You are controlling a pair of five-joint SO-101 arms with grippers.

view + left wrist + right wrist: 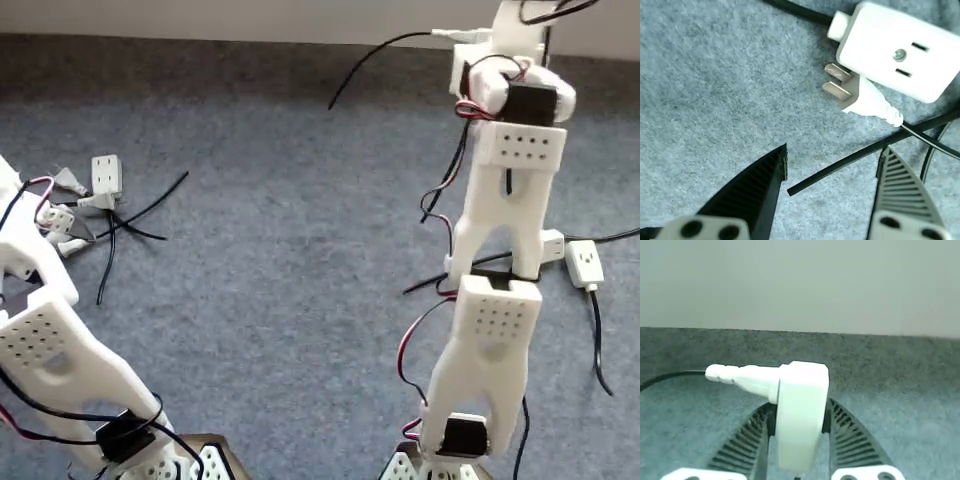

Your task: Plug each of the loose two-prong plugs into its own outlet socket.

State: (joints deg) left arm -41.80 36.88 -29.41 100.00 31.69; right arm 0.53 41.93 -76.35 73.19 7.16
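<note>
In the left wrist view my left gripper (832, 167) is open just above the grey carpet. A loose black cord end (840, 170) lies between its fingers. Beyond the fingertips a white two-prong plug (857, 95) lies flat, unplugged, right beside a white outlet socket (895, 50). The high view shows that socket (106, 173) at the far left. My right gripper (799, 440) is shut on a white outlet socket with a white plug in its side, held up off the carpet near the back wall (478, 40), with its black cord trailing away. The plug's prongs are hidden.
Another white outlet socket (585, 262) with a black cord lies at the right, beside the right arm's column (505, 230). Several black cords (130, 225) cross the carpet near the left socket. The wall runs along the far edge.
</note>
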